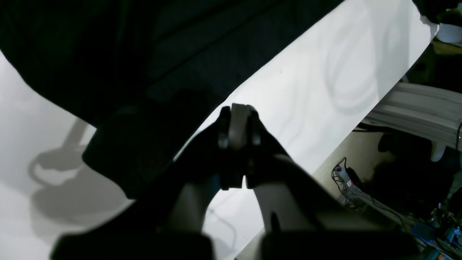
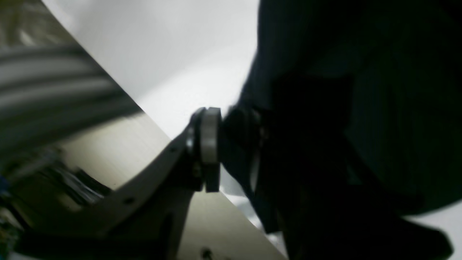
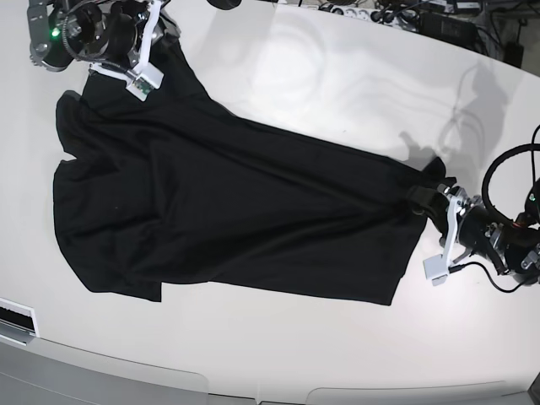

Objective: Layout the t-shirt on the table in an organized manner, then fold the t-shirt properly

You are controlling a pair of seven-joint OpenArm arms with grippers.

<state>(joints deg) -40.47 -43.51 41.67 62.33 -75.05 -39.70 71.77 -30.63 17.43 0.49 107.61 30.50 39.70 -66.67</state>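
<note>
The black t-shirt (image 3: 228,202) lies on the white table (image 3: 337,76), stretched diagonally from far left to near right. My left gripper (image 3: 429,187) is at its right end, shut on a pulled-out corner of the t-shirt. In the left wrist view the gripper (image 1: 237,119) is closed, with the t-shirt (image 1: 144,54) spreading up and left. My right gripper (image 3: 164,34) is at the far left corner. In the right wrist view the gripper (image 2: 223,141) is partly open at the bunched black t-shirt fabric (image 2: 361,108). The shirt's left part is rumpled, with folds.
Cables and power strips (image 3: 422,17) lie along the table's far edge. The rounded front edge (image 3: 253,384) runs below the shirt. A small white object (image 3: 15,319) sits at the front left. Beyond the table edge, floor cables (image 1: 361,187) show.
</note>
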